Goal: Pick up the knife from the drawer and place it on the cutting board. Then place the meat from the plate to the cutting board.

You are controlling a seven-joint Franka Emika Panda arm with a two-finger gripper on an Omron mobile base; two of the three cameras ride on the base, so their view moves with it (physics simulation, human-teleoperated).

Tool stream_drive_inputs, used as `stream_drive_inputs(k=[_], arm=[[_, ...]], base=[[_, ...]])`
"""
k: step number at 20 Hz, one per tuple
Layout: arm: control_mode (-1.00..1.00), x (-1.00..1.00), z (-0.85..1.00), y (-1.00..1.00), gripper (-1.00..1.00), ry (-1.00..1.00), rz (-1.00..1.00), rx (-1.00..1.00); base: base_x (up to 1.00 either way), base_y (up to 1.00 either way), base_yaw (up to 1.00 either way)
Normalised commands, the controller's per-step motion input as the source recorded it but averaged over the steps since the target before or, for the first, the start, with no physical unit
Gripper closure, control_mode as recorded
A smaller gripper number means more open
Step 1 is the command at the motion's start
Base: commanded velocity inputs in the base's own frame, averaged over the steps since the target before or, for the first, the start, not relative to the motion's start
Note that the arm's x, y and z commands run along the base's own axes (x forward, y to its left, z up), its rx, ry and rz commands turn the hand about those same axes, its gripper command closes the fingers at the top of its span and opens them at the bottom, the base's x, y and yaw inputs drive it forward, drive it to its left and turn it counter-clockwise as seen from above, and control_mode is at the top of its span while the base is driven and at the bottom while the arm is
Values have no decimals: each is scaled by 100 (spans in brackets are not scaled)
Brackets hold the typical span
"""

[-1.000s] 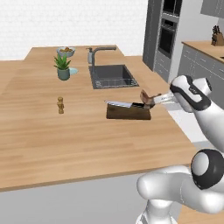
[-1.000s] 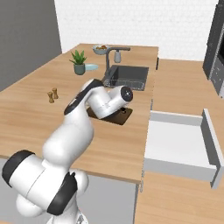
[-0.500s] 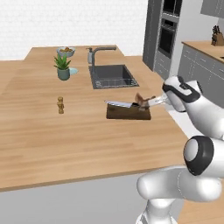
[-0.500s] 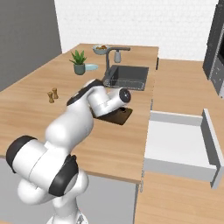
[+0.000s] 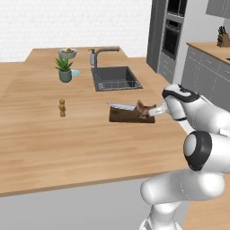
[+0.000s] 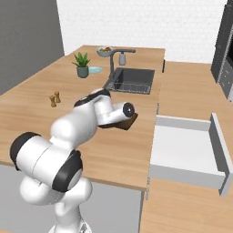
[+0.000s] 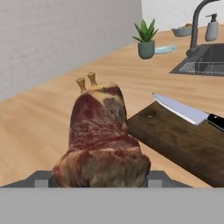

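Wooden and light tan, the surface (image 5: 67,134) carried, at its far left, a potted plant (image 5: 65,69) with the pale blue plate (image 5: 75,72) just beside it and a fruit bowl (image 5: 67,52) behind. Nearer the front stood a small pair of shakers (image 5: 62,108), well apart from the rest. Further right lay the sink (image 5: 115,78) with its tap (image 5: 99,53). In front of the sink sat the dark brown cutting board (image 5: 130,117), and on it rested the knife (image 5: 123,107), its silver blade pointing left. At the board's right end the meat (image 5: 144,107) sat clamped in the gripper (image 5: 152,110); whether it touched the board could not be told. In the hand view, the meat (image 7: 101,142) rose between the two fingertips (image 7: 41,178), with the board (image 7: 181,140) and knife (image 7: 186,113) to its right. At the far right of the right base view, the white drawer (image 6: 186,152) stood pulled out.
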Motion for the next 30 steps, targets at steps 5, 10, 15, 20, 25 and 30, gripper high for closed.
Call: stream_drive_inputs(k=[5,10,15,20,25,30], arm=[[-100,23,-24,0,100,-2,0,0],[-100,30,-18,0,100,0,0,0],[-100,39,-21,0,100,0,0,0],[-100,37,-24,0,100,0,0,0],[-100,44,-21,0,100,0,0,0],[-100,39,-12,0,100,0,0,0]], base=[[0,0,0],[0,0,0],[0,0,0],[0,0,0],[0,0,0],[0,0,0]])
